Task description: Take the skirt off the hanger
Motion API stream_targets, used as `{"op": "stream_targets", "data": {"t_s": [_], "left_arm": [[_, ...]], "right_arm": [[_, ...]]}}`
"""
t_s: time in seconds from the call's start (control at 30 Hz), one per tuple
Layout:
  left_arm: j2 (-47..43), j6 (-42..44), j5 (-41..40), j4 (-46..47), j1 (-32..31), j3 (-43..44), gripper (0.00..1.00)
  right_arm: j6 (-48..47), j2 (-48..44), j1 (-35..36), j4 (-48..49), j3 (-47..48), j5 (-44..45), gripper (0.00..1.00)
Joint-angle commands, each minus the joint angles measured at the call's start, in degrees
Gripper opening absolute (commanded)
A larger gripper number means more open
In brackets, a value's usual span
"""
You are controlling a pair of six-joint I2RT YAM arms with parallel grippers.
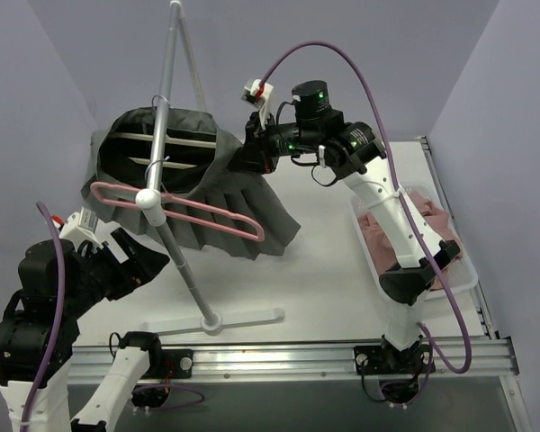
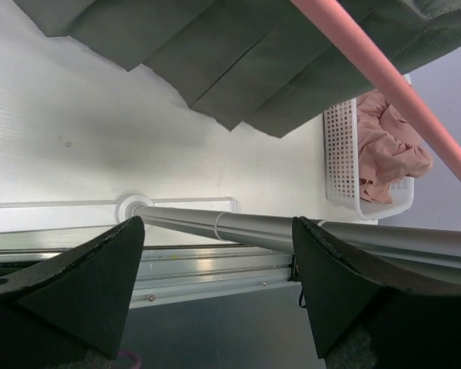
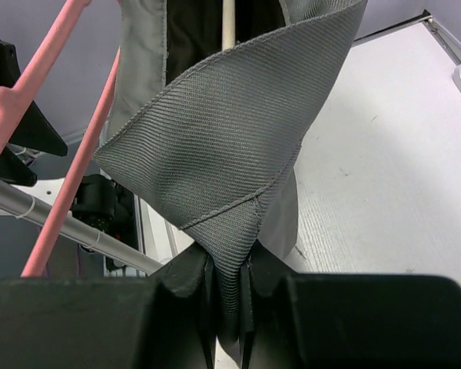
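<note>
The right hand point(image 3: 229, 307) clamped an edge of the skirt point(image 3: 215, 138)
The skirt hung on the cream hanger point(image 1: 175, 211), far left; the left hand point(image 2: 217, 231) stood wide open nearer, beside the rack pole point(image 1: 184, 270).

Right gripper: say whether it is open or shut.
Shut: the right gripper pinches a fold of the grey skirt tight between its fingers.

Skirt point(image 3: 215, 138): pinched fold vanishes between right gripper point(image 3: 230, 292) fingers. Pink hanger point(image 2: 384, 81): both ends cropped in left wrist view. Basket point(image 1: 364, 238): partly behind right arm point(image 1: 382, 193).
</note>
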Motion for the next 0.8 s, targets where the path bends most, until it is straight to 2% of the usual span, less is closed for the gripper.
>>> {"op": "stream_targets", "data": {"t_s": [0.0, 0.27, 0.33, 0.43, 0.6, 0.77], "left_arm": [[0.24, -0.78, 1.39, 0.02, -0.26, -0.53, 0.86], [-0.2, -1.75, 3.15, 1.77, -0.26, -2.46, 0.79], [-0.29, -1.75, 3.76, 2.21, -0.26, -2.64, 0.67], [-0.81, -1.92, 4.12, 2.39, -0.26, -2.82, 0.56], [-1.43, -2.01, 3.77, 1.51, -0.26, -2.2, 0.56], [-2.13, -1.66, 3.85, -0.24, -0.26, -0.62, 0.6]], "right_arm": [[-0.37, 0.14, 0.5, 4.73, 2.27, -1.73, 0.0], [1.2, 0.57, 0.24, 10.26, 5.52, -2.86, 0.0], [3.91, 0.58, 0.15, 13.34, 5.44, -4.09, 0.0], [6.21, 1.28, 0.5, 16.15, 5.44, -4.63, 0.0], [7.97, 3.21, 0.68, 17.39, 5.96, -5.15, 0.0], [8.59, 3.83, 0.33, 17.74, 3.77, -2.96, 0.0]]}}
